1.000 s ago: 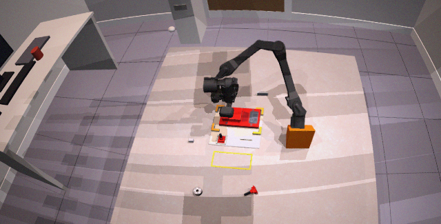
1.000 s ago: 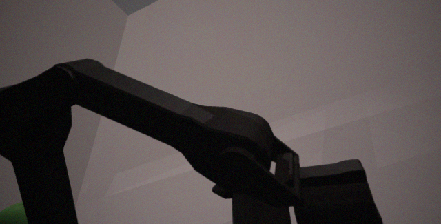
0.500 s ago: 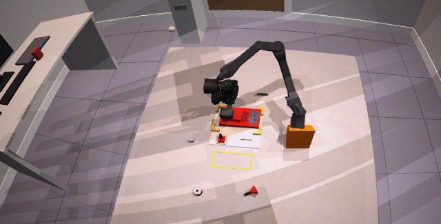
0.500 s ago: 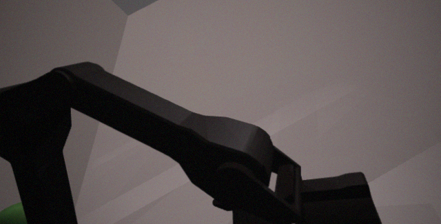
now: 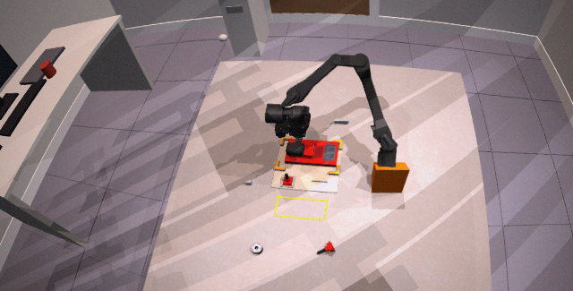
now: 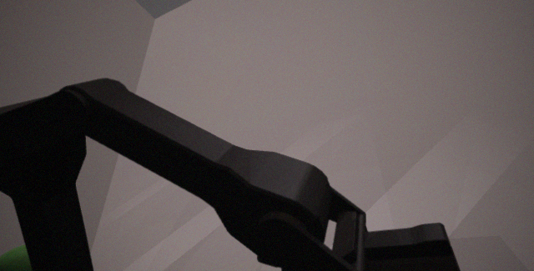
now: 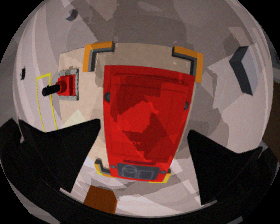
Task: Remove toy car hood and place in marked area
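The red toy car (image 5: 320,160) (image 7: 113,71) lies flat on a light board, with a dark grey panel at one end. The hood (image 5: 309,149) (image 7: 141,112) appears to be the red panel on its top, seated on the car; its edges are hard to tell from the body. My gripper (image 5: 295,149) (image 7: 145,129) points down above the car. Its fingers are wide apart and empty, one to each side of the car in the wrist view. Contact cannot be told. The marked area (image 5: 300,218) (image 7: 43,76), a yellow outline, lies beyond the board. The exterior view shows only the arm.
The board (image 5: 331,186) bears corner brackets (image 5: 336,172) (image 7: 93,49) around the car and a red block with a black lever (image 5: 287,181) (image 7: 67,86). Grey blocks (image 5: 341,122) (image 5: 249,183) lie nearby. A silver ring (image 5: 252,249) and a red-and-black piece (image 5: 329,247) lie beyond the outline.
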Motion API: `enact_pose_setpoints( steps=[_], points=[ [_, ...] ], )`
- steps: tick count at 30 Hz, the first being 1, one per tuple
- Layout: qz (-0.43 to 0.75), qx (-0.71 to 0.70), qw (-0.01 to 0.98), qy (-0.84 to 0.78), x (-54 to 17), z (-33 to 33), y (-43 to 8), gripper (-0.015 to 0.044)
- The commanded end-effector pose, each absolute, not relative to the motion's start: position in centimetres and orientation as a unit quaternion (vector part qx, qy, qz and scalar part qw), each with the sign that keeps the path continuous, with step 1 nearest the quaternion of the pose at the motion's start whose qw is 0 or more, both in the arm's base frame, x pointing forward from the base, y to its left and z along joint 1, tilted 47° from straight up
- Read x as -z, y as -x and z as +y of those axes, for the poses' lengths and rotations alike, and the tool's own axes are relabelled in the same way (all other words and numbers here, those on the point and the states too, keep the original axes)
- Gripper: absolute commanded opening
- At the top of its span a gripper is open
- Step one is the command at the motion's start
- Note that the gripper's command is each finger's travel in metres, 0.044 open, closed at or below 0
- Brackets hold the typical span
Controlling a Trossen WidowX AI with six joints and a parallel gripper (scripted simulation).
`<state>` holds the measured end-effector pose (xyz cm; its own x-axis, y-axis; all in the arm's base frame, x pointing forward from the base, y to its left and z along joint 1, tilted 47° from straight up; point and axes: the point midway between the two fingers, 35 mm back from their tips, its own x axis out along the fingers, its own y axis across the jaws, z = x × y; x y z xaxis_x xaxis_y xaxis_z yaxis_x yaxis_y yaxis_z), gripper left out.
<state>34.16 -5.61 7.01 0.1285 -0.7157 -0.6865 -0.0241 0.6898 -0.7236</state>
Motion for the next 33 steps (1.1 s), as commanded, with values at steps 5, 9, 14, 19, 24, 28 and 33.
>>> enact_pose_setpoints(
  steps=[5,9,14,19,24,28,33],
  points=[
    [0.613,0.251,0.683,0.307,-6.6,-5.9,-34.1,0.044],
    [0.613,0.251,0.683,0.307,-6.5,-6.1,-34.1,0.044],
    [0.613,0.251,0.683,0.307,-6.3,-6.2,-34.1,0.044],
    [0.613,0.251,0.683,0.307,-6.2,-6.4,-34.1,0.044],
    [0.613,0.251,0.683,0.307,-6.0,-6.6,-34.2,0.044],
    [0.613,0.251,0.683,0.307,-5.9,-6.7,-34.2,0.044],
    [0.613,0.251,0.683,0.307,-5.7,-6.9,-34.2,0.044]
  ],
)
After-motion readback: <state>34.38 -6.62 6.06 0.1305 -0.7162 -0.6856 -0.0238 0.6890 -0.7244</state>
